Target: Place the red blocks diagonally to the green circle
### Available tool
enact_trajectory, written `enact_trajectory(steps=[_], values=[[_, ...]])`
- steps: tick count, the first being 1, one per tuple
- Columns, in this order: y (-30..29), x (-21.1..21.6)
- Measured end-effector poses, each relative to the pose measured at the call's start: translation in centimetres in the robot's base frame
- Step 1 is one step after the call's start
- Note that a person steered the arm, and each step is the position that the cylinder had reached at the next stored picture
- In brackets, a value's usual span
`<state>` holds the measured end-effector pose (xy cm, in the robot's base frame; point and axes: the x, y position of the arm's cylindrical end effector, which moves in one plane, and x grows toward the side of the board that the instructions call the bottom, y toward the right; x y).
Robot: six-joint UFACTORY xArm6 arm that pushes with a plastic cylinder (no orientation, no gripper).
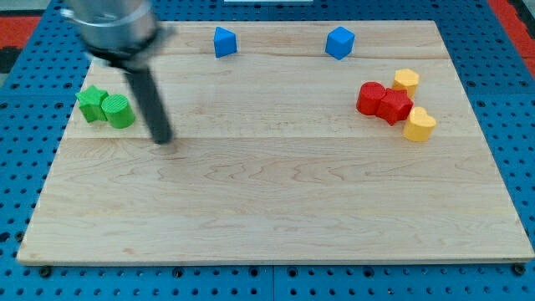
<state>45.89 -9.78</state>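
Observation:
Two red blocks touch each other at the view's right: a round one (370, 97) and a star-like one (395, 106). The green circle (119, 111) sits at the view's left, touching a green star (92, 102) on its left. My tip (161, 138) rests on the board just to the right of and slightly below the green circle, a small gap apart from it. The red blocks are far to the right of the tip.
A yellow block (405, 80) lies just above the red pair and another yellow block (420, 124) just below and to the right, both touching or nearly touching them. Two blue blocks (224, 42) (339, 42) sit near the board's top edge (284, 23).

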Motion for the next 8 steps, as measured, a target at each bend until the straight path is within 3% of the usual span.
enact_trajectory(steps=[2, 3, 4, 5, 7, 8], values=[[29.8, 3.2], [43.3, -0.3], [35.6, -6.0], [27.4, -6.8], [26.0, -6.5], [26.3, -3.1]])
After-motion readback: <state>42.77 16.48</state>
